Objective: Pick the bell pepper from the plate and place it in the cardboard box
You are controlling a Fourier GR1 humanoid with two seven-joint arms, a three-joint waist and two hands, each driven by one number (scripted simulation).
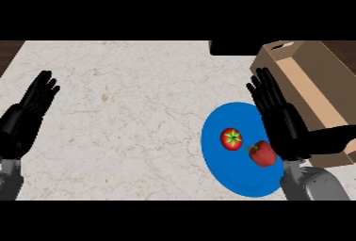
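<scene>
The blue plate (233, 181) lies on the marble counter (139, 117) and carries the red bell pepper (262, 154) with a tomato (231, 139) just left of it. The right hand (281, 120) hangs over the plate's right edge, fingers straight and apart, holding nothing, close beside the pepper. The cardboard box (316, 84) stands right of the plate. The left hand (28, 115) rests open far left of the plate.

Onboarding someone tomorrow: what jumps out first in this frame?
The bright blue plate at lower right, carrying a red bell pepper and, to its left, a tomato. The right hand stands open over the plate's right edge, just beside the pepper, with the cardboard box behind it at the right. The left hand rests open at the far left.
</scene>
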